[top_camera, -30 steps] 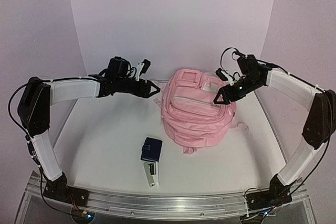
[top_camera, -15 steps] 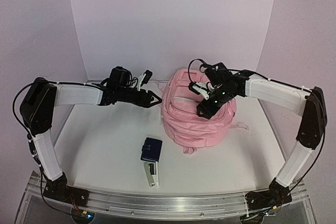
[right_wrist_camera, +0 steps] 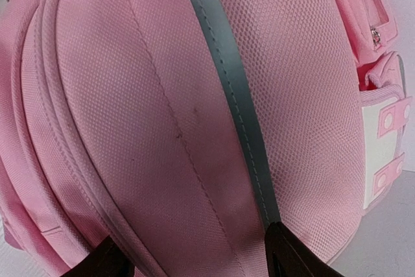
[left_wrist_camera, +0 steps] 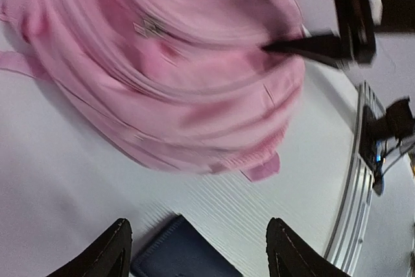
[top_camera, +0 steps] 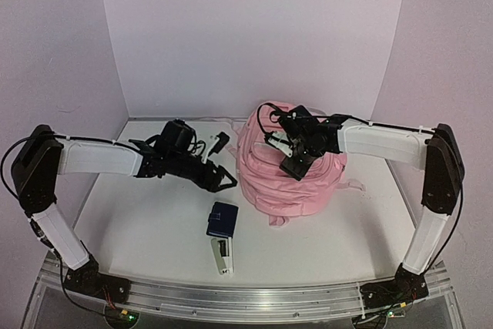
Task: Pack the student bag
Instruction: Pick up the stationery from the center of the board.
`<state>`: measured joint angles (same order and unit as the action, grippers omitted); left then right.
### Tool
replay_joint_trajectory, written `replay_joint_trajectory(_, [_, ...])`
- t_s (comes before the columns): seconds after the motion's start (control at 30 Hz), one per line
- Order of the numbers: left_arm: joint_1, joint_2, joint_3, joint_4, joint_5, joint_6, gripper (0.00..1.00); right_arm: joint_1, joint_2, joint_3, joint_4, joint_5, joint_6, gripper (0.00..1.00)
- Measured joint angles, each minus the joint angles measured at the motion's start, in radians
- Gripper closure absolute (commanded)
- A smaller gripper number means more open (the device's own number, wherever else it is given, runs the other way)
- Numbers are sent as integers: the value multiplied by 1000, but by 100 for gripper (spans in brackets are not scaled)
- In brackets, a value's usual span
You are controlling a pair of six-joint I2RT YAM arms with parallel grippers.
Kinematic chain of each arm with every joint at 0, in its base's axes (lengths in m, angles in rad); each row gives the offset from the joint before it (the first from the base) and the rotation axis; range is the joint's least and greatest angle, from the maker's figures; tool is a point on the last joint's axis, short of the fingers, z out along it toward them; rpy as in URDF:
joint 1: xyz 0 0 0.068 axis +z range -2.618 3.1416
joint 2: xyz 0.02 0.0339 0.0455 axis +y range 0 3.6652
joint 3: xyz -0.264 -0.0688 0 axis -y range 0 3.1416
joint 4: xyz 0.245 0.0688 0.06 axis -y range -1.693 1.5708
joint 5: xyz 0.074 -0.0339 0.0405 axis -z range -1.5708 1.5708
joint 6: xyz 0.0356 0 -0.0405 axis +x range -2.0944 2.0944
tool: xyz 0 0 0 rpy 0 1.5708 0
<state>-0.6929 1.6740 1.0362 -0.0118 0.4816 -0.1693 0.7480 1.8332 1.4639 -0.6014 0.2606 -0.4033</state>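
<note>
Altogether, one student bag (top_camera: pixel 296 182), one navy case (top_camera: pixel 222 220), one white item (top_camera: pixel 222 255).

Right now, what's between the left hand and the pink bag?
Only bare table separates the left hand from the bag, as the top view shows; the navy pouch lies nearer, off that line.

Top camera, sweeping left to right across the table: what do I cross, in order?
In order: left arm's elbow → dark blue case → student bag → right arm's elbow. Left out: the left end effector and white item, in the same column as the case; the right end effector, over the bag.
</note>
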Motion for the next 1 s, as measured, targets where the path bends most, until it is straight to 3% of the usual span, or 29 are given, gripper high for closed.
replay_joint_trajectory(0.23, [-270,-59,-111,-121,-97,-25,28,-1,-7,0,2,-29,22,28])
replay_joint_trajectory(0.5, [-454,-192,-281,-186,-342,-313,24,-3,-81,0,-7,-150,88,27])
replay_joint_trajectory(0.8, [-507,-287,-431,-125,-535,-680,23,-2,-168,-74,-5,-588,292,31])
replay_joint_trajectory(1.0, [-507,-541,-570,-187,-706,-937,22,67,-116,-142,29,-764,486,31])
